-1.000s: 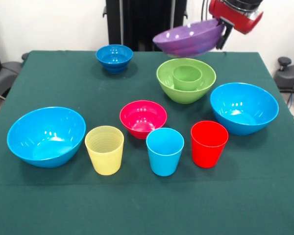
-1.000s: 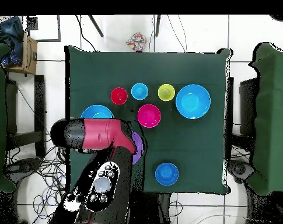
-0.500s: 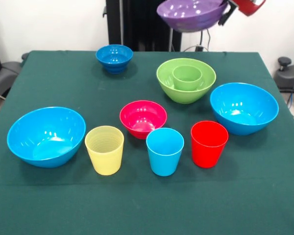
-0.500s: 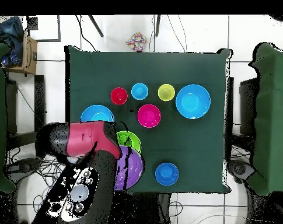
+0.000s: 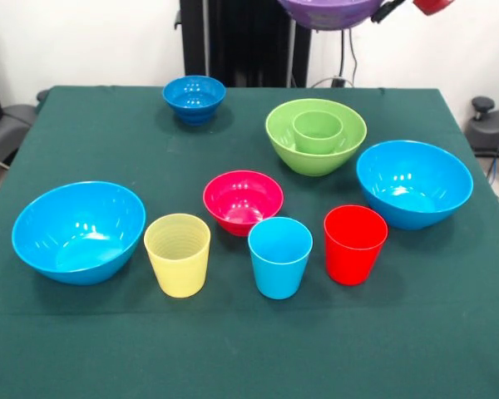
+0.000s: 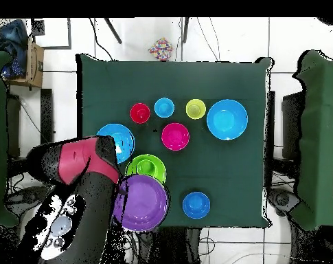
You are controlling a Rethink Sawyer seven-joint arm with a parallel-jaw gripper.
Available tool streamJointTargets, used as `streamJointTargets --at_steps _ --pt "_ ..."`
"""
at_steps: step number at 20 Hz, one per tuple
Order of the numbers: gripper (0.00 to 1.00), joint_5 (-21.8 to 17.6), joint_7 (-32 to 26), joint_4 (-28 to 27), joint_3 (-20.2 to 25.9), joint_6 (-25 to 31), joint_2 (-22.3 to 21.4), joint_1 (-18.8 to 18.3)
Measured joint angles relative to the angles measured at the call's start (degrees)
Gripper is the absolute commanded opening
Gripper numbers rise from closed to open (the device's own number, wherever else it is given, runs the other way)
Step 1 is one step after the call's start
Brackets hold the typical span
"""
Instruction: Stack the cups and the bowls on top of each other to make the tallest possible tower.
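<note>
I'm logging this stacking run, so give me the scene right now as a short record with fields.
held: purple bowl, lifted by the gripper
tower base: lime green bowl with the green cup inside
loose cups: yellow, light blue, red
loose bowls: two large light blue, pink-red, dark blue

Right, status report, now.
End effector shut on wide purple plastic bowl, held high above the table. Green plastic cup sits inside large lime-green plastic bowl. Nothing blocking above it.
</note>
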Motion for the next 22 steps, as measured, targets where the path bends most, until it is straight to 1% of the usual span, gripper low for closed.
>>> streamJointTargets --at_steps 5,8,9,13,20,22 --pt "0.0 -2.69 0.0 -4.05 -2.57 4.2 3.4 1.72" --pt "0.0 -3.99 0.0 -5.46 -3.79 4.97 4.7 2.05" --pt "0.0 -5.12 0.0 -6.49 -4.99 5.03 5.86 2.24" --pt "0.0 -7.09 0.0 -8.1 -7.68 5.01 8.4 2.33" --pt "0.0 -7.47 0.69 -9.25 -10.57 5.01 11.65 3.05" --pt "0.0 -7.49 1.32 -9.74 -11.51 5.01 13.16 3.68"
